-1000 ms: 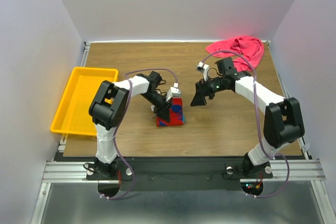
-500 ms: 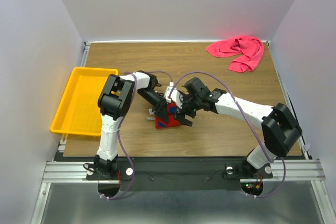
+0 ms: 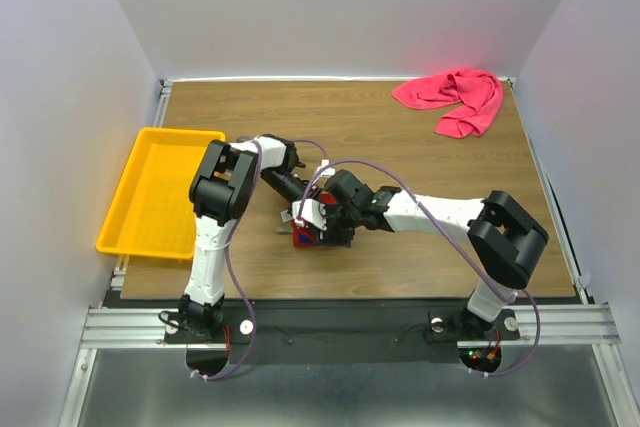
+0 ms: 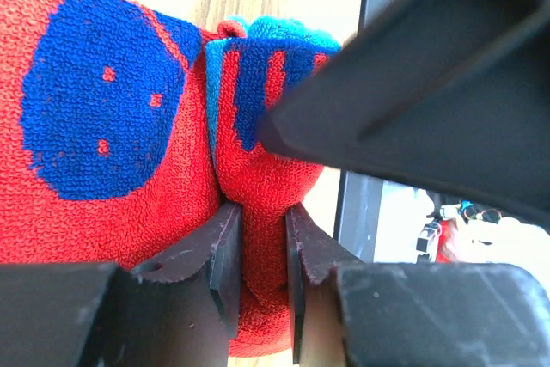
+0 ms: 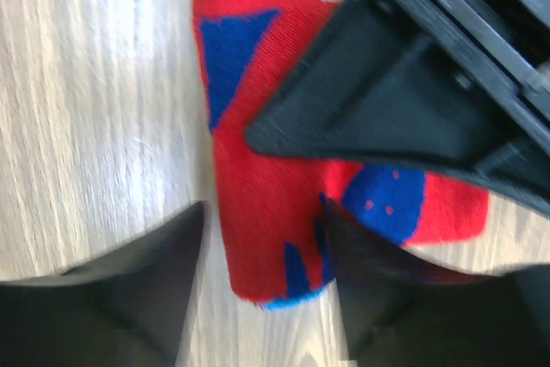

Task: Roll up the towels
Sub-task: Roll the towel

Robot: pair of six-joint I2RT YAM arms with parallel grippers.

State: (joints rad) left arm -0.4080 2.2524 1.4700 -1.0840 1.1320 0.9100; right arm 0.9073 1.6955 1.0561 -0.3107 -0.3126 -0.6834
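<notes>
Two grippers crowd one small bundle on the near half of the wood-grain worktop [image 3: 330, 117], a little toward 7 o'clock from its middle in the top view. The bundle is the patterned towel [image 5: 266, 186], a looped terry cloth in red with navy-blue blotches and triangles and a teal edge. It is folded into a compact, roughly oblong pad that lies on the wood.

The left gripper [image 4: 262, 238] reaches in from 11 o'clock and pinches a raised fold of the red pile between its two flat black fingers. They stand narrow, with only the thickness of the cloth between them.

The right gripper [image 5: 265, 212] comes in from 3 o'clock with its wedge-shaped matte black fingers about half open and closing. In its wrist view one finger sits over bare wood just beside the towel's long edge and the other overlaps the cloth. The teal-trimmed end of the towel lies between them, ungripped. The black bodies of the two grippers overlap in every view, and whether they touch cannot be told.

At 9 o'clock a yellow tray [image 3: 165, 187] of smooth hard plastic, rectangular with low walls, sits at the worktop's left edge. Far off at 1 o'clock, in the back right corner, the pink towel [image 3: 455, 97] lies crumpled in a soft loose heap, well apart from both arms.
</notes>
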